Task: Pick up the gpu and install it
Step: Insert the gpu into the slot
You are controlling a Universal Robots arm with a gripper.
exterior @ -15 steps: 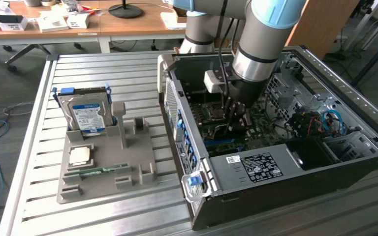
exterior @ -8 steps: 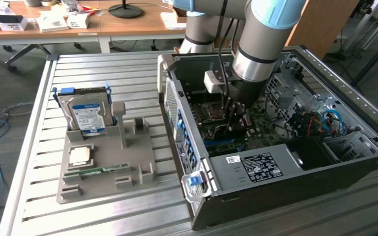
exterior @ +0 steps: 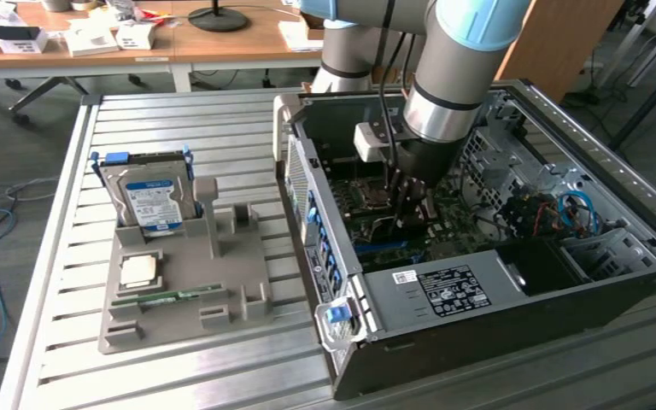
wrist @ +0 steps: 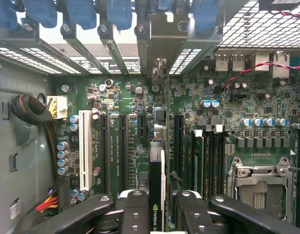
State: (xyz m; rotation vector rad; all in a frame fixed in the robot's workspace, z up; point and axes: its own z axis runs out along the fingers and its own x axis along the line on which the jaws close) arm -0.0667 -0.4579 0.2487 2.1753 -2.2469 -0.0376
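In the wrist view the gpu (wrist: 157,187) stands edge-on between my two black fingers (wrist: 135,209), a green logo on its dark edge. Its silver end bracket (wrist: 159,34) reaches up to the slot openings in the case's rear wall. The card sits over the motherboard (wrist: 140,102), in line with a black expansion slot between the other long slots; I cannot tell whether it is seated. In the exterior view my gripper (exterior: 408,209) is down inside the open computer case (exterior: 601,171), shut on the gpu.
On the slatted table at the exterior view's left, a grey holder tray (exterior: 231,299) carries a hard drive (exterior: 151,201), a square chip (exterior: 137,272) and a narrow memory stick (exterior: 168,296). Near the card are a white slot (wrist: 84,146), memory sticks (wrist: 198,161), the processor socket (wrist: 259,187) and cables (wrist: 35,112).
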